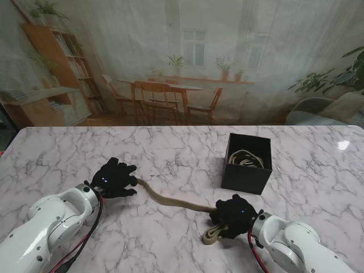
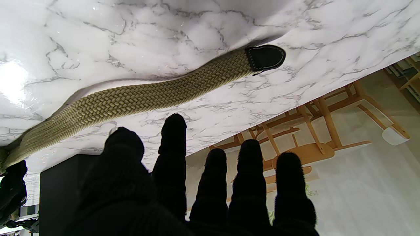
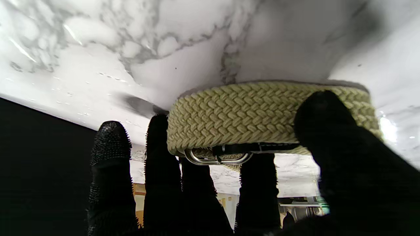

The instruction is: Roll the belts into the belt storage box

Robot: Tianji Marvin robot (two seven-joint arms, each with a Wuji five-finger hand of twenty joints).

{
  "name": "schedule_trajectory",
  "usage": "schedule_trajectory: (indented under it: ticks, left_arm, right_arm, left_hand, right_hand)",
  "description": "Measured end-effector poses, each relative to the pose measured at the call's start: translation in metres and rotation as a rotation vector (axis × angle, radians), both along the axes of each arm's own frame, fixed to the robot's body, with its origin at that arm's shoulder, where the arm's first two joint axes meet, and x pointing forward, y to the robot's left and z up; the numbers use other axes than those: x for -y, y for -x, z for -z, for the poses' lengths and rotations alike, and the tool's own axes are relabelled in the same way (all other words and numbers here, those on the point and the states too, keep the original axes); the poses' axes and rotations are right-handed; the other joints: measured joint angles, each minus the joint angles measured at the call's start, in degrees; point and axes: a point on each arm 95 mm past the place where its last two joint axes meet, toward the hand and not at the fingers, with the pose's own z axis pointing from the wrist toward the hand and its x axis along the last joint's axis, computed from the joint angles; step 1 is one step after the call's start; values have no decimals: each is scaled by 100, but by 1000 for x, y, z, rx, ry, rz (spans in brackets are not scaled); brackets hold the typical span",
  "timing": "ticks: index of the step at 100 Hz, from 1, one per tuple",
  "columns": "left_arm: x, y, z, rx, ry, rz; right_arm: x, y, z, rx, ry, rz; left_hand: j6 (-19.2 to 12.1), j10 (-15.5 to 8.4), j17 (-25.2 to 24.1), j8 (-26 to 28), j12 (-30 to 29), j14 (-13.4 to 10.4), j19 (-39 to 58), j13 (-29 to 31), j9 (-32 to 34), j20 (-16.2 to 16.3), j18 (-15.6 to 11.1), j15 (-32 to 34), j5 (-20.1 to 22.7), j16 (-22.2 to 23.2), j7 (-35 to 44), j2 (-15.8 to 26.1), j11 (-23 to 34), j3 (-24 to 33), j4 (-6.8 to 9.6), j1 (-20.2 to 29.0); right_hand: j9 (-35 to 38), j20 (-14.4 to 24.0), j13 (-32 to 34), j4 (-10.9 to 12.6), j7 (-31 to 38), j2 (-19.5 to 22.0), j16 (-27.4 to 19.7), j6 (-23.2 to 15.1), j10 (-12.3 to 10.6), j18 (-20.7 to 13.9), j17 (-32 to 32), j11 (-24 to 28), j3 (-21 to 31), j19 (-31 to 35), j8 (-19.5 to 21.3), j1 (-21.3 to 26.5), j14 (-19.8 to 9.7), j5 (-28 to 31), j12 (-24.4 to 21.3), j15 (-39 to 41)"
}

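Observation:
An olive woven belt lies across the marble table between my two hands. Its black leather tip rests flat on the table just beyond my left hand, whose fingers are spread and hover off the belt. My right hand is closing on the buckle end. There the thumb and fingers are around a coiled turn of belt with the metal buckle rings inside. The black storage box stands farther from me than the right hand, with another rolled belt in it.
The table's far edge meets a printed room backdrop. Bare marble spreads to the left and right of the box. A loose loop of the belt sticks out on the near side of my right hand.

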Motion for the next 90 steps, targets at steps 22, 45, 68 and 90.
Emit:
schedule_trajectory:
  ticks: [22, 45, 68, 90]
  left_arm:
    - [0, 0, 0, 0, 0, 1]
    - [1, 0, 1, -1, 0, 1]
    - [1, -1, 1, -1, 0, 1]
    - [1, -1, 1, -1, -1, 2]
  right_arm:
    - [0, -2, 2, 27, -38, 0]
    - [1, -3, 6, 67, -69, 0]
    - [0, -7, 7, 89, -61, -15]
    - [0, -8, 9, 98, -77, -14]
  left_hand:
    - [0, 0, -1, 0, 0, 0, -1, 0, 0, 0, 0, 0, 0, 0, -1, 1, 0, 0, 0, -2]
    - [1, 0, -1, 0, 0, 0, -1, 0, 0, 0, 1, 0, 0, 0, -1, 2, 0, 0, 0, -2]
    - [2, 0, -1, 0, 0, 0, -3, 0, 0, 0, 1, 0, 0, 0, -1, 3, 0, 0, 0, -3]
    - [2, 0, -1, 0, 0, 0, -6, 0, 0, 0, 2, 0, 0, 0, -1, 3, 0, 0, 0, -3]
  right_hand:
    - [1343, -6, 570, -82, 624, 0, 249, 131, -25, -54, 146, 479, -242, 103, 13, -8, -207, 81, 220, 196]
    - [2688, 276, 1454, -83, 418, 67, 779, 133, -797, -673, 468, 1140, -299, 567, 924, -6, -619, 60, 580, 534]
    - [3289, 416, 1923, -83, 48, 72, 870, 138, -1109, -1003, 743, 1152, -275, 756, 1047, 79, -824, -45, 581, 551]
    - [3574, 421, 2194, -83, -205, 72, 980, 218, -1196, -1065, 831, 1152, -219, 803, 812, 99, -875, -123, 581, 697]
